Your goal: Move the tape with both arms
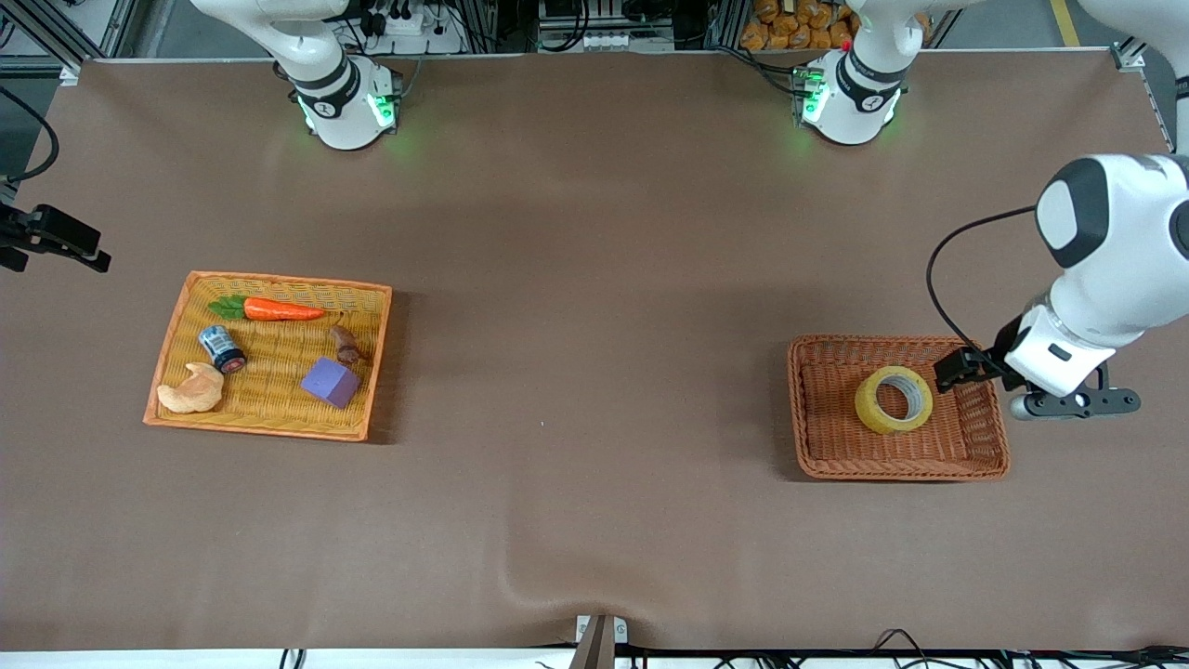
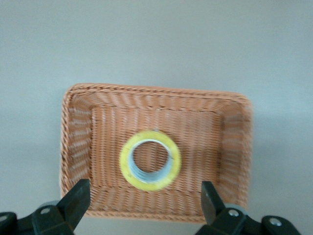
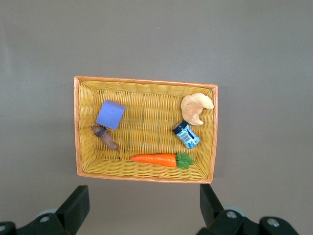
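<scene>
- The tape lies flat in the brown wicker basket toward the left arm's end of the surface, its grey core facing up, roughly mid-basket.
- In the left wrist view the tape sits on the basket floor, clear of the basket walls.
- The left pincer hangs in the air above the basket's edge on the left arm's side; its fingers are spread wide apart and hold nothing.
- In the front view the left arm reaches in from the table's end, its wrist over the basket's rim; the black fingers themselves are visible past the wrist there.
- The right pincer hovers high over the yellow wicker tray toward the right arm's end; its fingers are also spread apart and empty.
- The right pincer itself appears at the left edge of the front view; the right arm's base shows at the top.
- In the yellow tray lie a carrot, a small blue-labelled can, a croissant-like pastry, a purple block and a small brown item.
- The carrot lies along the tray side farthest from the front camera; the pastry and the block are nearer that camera, with the can just beside the pastry.
</scene>
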Tool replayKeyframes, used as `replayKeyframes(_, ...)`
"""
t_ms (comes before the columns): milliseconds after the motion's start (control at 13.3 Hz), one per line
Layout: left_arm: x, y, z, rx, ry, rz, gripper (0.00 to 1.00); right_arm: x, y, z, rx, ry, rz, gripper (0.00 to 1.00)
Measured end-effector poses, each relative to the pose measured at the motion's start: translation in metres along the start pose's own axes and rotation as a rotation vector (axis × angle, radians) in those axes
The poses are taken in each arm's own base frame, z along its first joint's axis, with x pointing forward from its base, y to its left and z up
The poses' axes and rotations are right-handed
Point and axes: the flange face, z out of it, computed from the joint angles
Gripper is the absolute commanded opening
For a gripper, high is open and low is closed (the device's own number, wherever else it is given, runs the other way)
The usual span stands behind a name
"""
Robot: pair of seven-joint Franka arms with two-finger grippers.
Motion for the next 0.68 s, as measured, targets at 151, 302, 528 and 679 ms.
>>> replayKeyframes(151,-0.007,0.024,-0.033,-0.002,-0.026,-0.01,1.0,0.0,0.0,0.001,0.0,-0.004,0.0,1.0)
replayKeyframes(302,-0.013,0.03,-0.065,0.004,-0.016,-0.026,1.0,0.0,0.0,0.002,0.001,-0.009,0.001,1.0)
replayKeyframes(528,-0.035,0.031,-0.102,0.027,-0.055,-0.028,1.0,-0.001,0.0,0.005,0.002,-0.026,0.001,1.0)
replayKeyframes(679,-0.047,0.029,-0.123,0.039,-0.069,-0.03,1.0,-0.001,0.0,0.006,0.002,-0.03,0.001,1.0)
